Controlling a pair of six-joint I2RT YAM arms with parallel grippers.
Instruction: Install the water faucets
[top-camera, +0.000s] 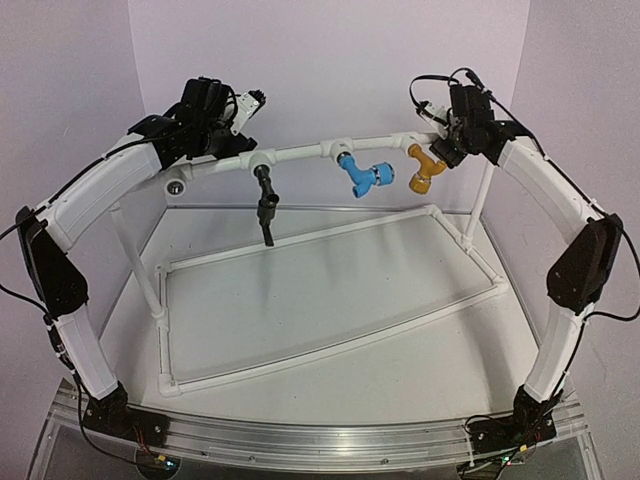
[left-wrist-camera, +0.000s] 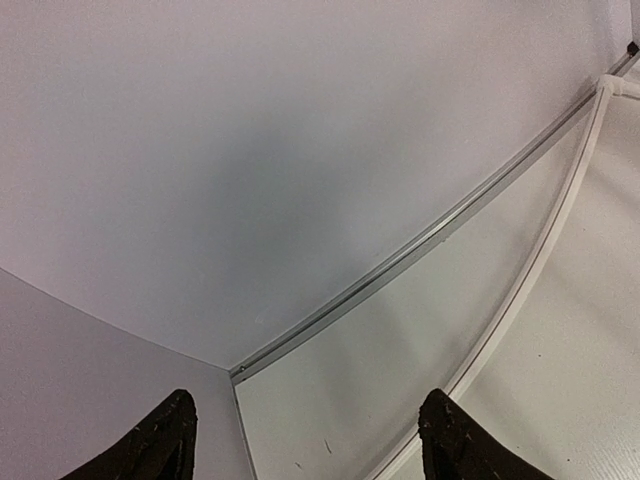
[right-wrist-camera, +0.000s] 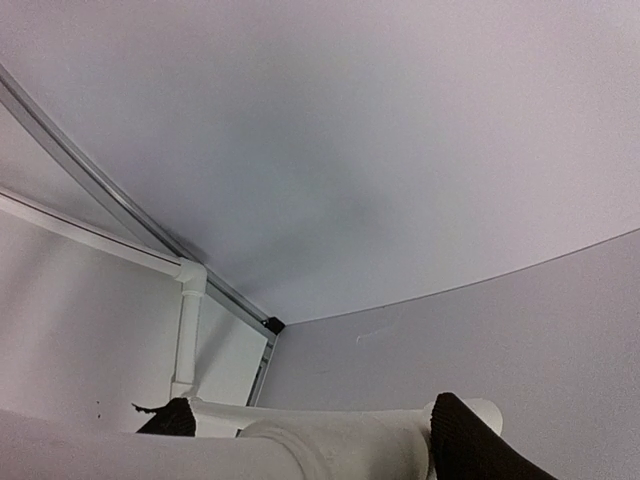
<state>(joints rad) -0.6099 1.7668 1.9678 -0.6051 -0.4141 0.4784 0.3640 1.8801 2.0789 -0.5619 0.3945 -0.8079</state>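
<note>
You are looking into a booth of plain pale lilac walls, one behind and one at each side, meeting in soft corners. The white table fills the floor of it, with an aluminium rail along its near edge. The light is even and diffuse, casting faint shadows.
</note>
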